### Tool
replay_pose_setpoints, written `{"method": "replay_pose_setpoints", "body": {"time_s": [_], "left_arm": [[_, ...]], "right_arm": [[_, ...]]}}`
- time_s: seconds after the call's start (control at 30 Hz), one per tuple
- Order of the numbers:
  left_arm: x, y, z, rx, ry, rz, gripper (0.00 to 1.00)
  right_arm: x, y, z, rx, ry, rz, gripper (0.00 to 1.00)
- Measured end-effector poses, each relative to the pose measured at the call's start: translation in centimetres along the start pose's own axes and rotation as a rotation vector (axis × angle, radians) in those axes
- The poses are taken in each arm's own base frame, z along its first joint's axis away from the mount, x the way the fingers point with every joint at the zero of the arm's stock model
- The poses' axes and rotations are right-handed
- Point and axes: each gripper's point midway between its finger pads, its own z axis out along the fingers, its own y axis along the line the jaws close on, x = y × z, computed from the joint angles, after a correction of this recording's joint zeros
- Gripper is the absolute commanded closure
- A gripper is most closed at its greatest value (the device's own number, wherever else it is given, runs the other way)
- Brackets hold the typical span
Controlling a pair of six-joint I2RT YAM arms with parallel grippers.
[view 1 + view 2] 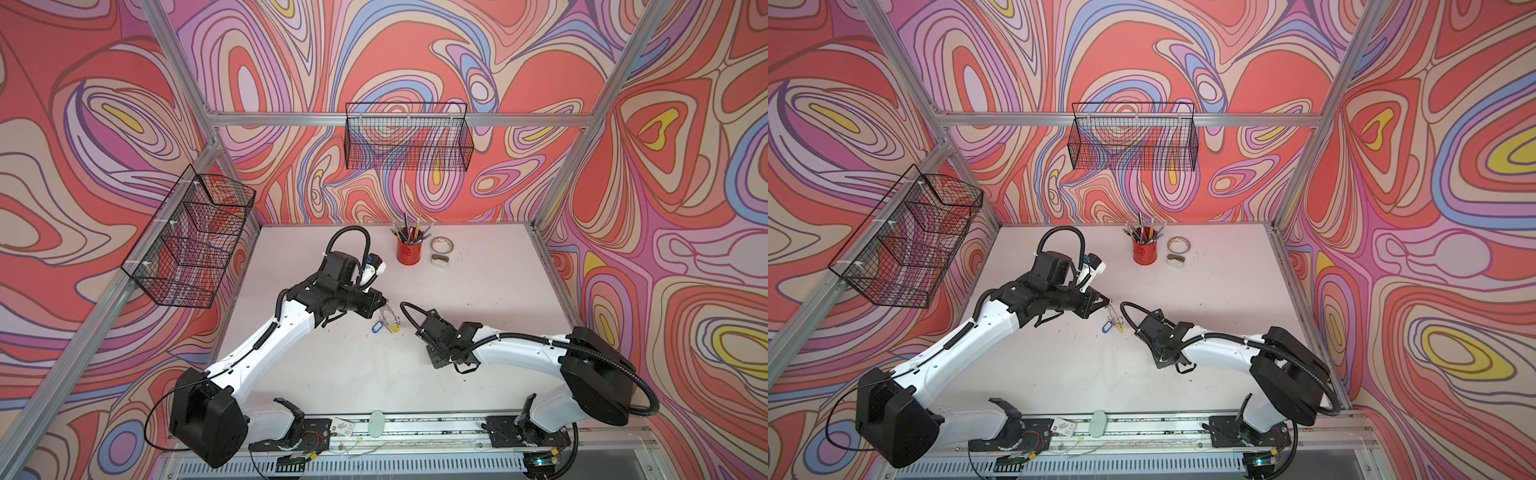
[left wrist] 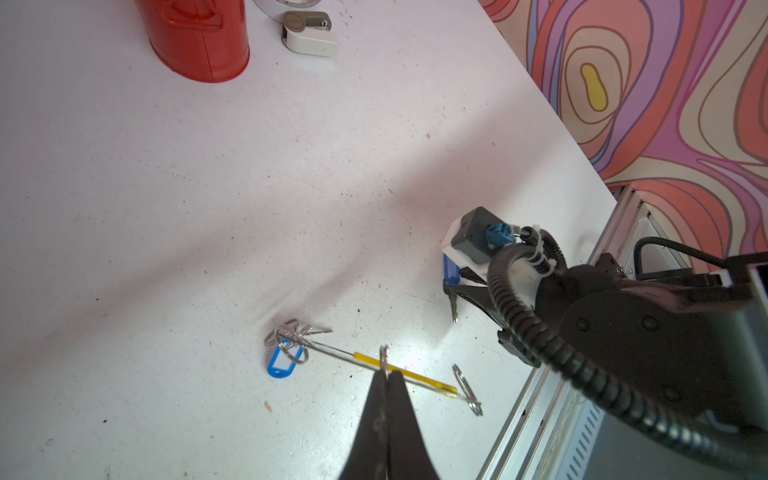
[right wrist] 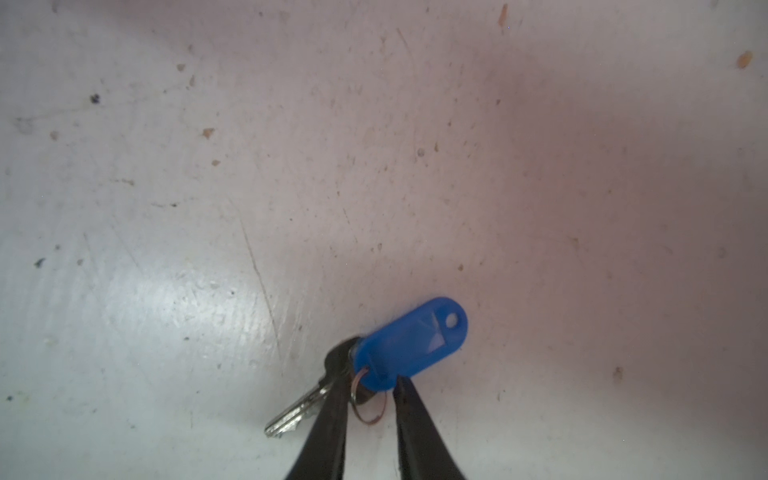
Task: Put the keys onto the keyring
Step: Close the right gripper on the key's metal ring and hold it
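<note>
The keyring (image 2: 415,379) shows edge-on in the left wrist view, a thin metal hoop with a yellow segment, held well above the table. My left gripper (image 2: 386,372) is shut on its band. One key with a blue tag (image 2: 281,362) hangs on the hoop's far end. In both top views the hoop (image 1: 390,321) juts from the left gripper (image 1: 386,308) at mid-table. My right gripper (image 3: 372,380) is part open around the other key (image 3: 297,411) at its head, with the blue tag (image 3: 415,345) and split ring between the fingers. This key (image 2: 454,307) lies a short way from the hoop.
A red pencil cup (image 1: 408,251), a beige tape roll (image 1: 441,244) and a small white-grey case (image 1: 441,262) stand at the back of the table. Black wire baskets (image 1: 409,139) hang on the back and left walls. A metal rail (image 1: 415,428) runs along the front edge.
</note>
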Motion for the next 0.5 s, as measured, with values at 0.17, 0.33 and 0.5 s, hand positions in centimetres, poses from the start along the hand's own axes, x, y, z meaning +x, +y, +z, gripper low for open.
{"method": "replay_pose_setpoints", "body": {"time_s": [0.17,0.33,0.5], "left_arm": [[0.01,0.01,0.01,0.000,0.000,0.000,1.00],[0.01,-0.03,0.01,0.002,0.001,-0.001,1.00],[0.01,-0.11,0.01,0.006,0.001,0.000,1.00]], "right_arm": [[0.24,0.05,0.13,0.008,0.007,-0.011,0.74],[0.53,0.32,0.44,0.015,0.019,-0.027,0.78],[0.43,0.29,0.51,0.030,0.016,-0.030,0.84]]}}
